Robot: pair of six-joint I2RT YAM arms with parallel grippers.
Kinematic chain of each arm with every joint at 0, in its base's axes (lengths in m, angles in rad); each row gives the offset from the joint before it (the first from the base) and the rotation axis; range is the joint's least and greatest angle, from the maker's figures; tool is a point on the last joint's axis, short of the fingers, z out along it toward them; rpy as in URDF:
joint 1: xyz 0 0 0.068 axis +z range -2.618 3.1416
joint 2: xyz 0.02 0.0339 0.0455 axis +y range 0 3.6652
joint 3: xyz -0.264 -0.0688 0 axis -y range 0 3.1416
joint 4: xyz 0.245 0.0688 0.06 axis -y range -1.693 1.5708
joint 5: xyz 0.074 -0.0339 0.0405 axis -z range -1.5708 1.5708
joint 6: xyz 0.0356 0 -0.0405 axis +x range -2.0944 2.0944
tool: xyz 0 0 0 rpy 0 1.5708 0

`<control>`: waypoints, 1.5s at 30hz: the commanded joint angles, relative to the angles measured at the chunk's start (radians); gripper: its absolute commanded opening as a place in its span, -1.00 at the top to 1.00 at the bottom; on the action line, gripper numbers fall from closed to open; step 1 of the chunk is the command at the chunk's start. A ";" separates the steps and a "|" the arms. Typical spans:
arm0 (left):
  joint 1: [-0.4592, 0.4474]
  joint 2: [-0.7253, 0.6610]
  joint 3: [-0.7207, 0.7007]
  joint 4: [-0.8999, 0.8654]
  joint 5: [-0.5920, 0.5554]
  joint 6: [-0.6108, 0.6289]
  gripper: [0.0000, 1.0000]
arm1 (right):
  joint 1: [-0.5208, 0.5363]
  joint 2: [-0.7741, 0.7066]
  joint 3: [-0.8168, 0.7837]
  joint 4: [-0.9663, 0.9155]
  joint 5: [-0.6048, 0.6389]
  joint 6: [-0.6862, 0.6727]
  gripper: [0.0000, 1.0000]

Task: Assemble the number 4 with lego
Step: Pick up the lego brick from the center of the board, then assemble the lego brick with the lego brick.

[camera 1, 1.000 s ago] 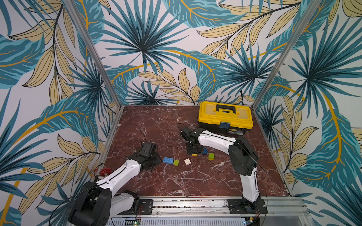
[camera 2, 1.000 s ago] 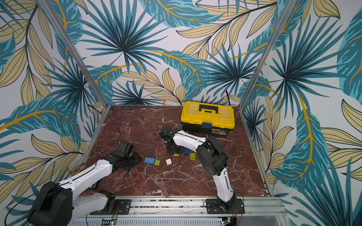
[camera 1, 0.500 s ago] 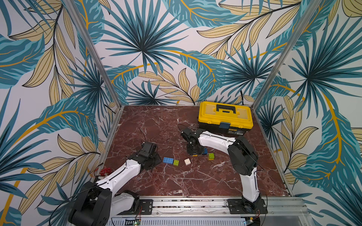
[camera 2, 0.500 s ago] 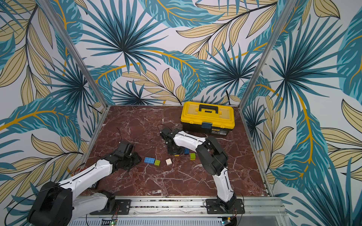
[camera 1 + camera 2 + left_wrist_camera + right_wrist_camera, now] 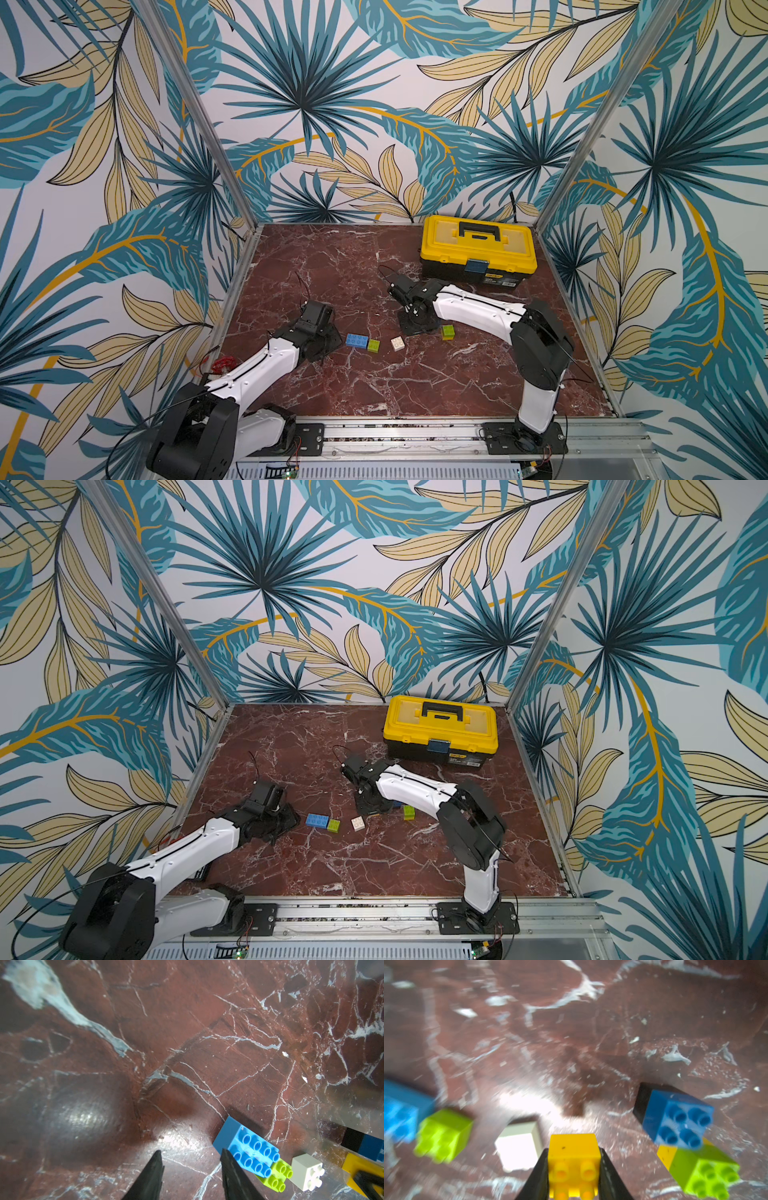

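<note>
My right gripper (image 5: 573, 1149) is shut on an orange-yellow lego brick (image 5: 574, 1147), low over the table (image 5: 332, 266). Beside it a dark blue brick (image 5: 675, 1120) sits on a black brick (image 5: 641, 1101), next to a lime green brick (image 5: 704, 1169) joined to another orange-yellow one (image 5: 666, 1155). A white brick (image 5: 397, 343), a lime green brick (image 5: 373, 345) and a longer blue brick (image 5: 356, 340) lie in a row. My left gripper (image 5: 190, 1151) is open and empty, one finger close to the longer blue brick (image 5: 249, 1151). The number 4 is out of view.
A closed yellow toolbox (image 5: 478, 245) stands at the back right, behind my right arm (image 5: 478, 309). Patterned walls with metal posts enclose the marble table on three sides. A metal rail (image 5: 395, 432) runs along the front edge.
My right gripper's jaws have closed onto the orange-yellow brick. The left arm has not moved.
</note>
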 commanded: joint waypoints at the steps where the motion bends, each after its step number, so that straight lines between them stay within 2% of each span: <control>1: 0.009 0.012 0.021 -0.008 0.001 0.010 0.04 | 0.039 -0.003 -0.029 -0.011 -0.067 -0.083 0.55; 10: 0.009 0.001 0.016 -0.022 -0.007 0.006 0.03 | 0.094 0.061 0.020 -0.008 -0.062 -0.108 0.55; 22: 0.009 0.007 0.012 -0.018 -0.007 0.000 0.04 | 0.100 0.121 0.072 -0.025 -0.028 -0.140 0.54; 33: 0.008 0.003 0.004 -0.012 -0.007 -0.003 0.04 | 0.099 0.175 0.042 -0.010 -0.006 -0.147 0.54; 37: 0.009 0.005 0.004 -0.009 -0.007 -0.003 0.04 | 0.100 0.203 0.016 -0.003 -0.044 -0.161 0.54; 42: 0.008 0.003 0.004 -0.008 -0.009 -0.006 0.04 | 0.100 0.272 0.022 -0.094 -0.069 -0.179 0.53; 45: 0.009 0.005 0.003 -0.002 -0.007 -0.011 0.05 | 0.100 0.332 0.036 -0.167 -0.035 -0.176 0.55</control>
